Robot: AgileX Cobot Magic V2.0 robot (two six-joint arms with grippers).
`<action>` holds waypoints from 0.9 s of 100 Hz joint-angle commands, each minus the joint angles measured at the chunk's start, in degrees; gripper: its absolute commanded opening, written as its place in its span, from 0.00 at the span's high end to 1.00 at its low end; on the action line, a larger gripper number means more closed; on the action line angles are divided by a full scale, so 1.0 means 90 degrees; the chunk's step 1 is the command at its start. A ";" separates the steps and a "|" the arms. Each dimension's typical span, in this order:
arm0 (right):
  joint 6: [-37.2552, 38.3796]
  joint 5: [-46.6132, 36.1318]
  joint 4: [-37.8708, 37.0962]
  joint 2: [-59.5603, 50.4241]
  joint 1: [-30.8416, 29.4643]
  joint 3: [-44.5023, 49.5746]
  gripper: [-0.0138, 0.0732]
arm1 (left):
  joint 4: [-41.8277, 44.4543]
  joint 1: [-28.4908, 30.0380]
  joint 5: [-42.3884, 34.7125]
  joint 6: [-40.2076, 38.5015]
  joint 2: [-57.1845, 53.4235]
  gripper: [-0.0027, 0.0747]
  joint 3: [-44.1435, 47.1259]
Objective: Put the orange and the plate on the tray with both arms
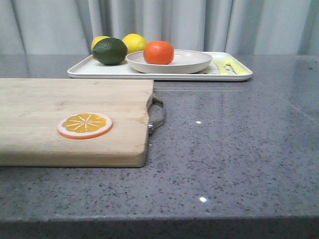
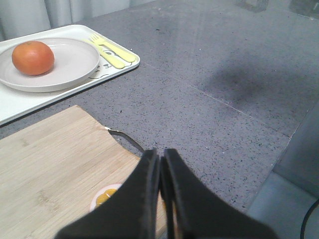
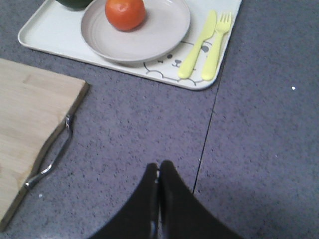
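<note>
So the orange is showing bright orange-red, sitting against an off-white plate on a white tray that's sporting a thin dark bear line drawing. Two pale yellow lemons and a dark green avocado are adding colour. The knife and fork are looking light yellow. The cutting board is showing pale wood grain, its slice orange with a white rim. The countertop is looking speckled grey.

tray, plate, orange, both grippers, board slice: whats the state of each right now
orange: resting on the plate
plate: upright, on the tray
tray: flat on the table, loaded
orange slice: flat on the cutting board
left gripper: jaws shut, empty
right gripper: jaws shut, empty
</note>
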 commanded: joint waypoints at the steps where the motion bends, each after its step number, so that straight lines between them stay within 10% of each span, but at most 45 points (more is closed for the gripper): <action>1: -0.0055 -0.0725 -0.0142 -0.0648 -0.0009 0.0415 0.93 | -0.0092 0.0012 -0.0459 0.0021 -0.0003 0.99 -0.0168; 45: -0.0055 -0.1373 -0.0392 -0.3410 -0.0009 0.2237 0.93 | -0.0066 0.0012 -0.0596 0.0021 -0.0003 0.99 -0.0168; 90: -0.0055 -0.1405 -0.0392 -0.3726 -0.0009 0.2322 0.93 | -0.0066 0.0012 -0.0596 0.0021 0.0009 0.99 -0.0168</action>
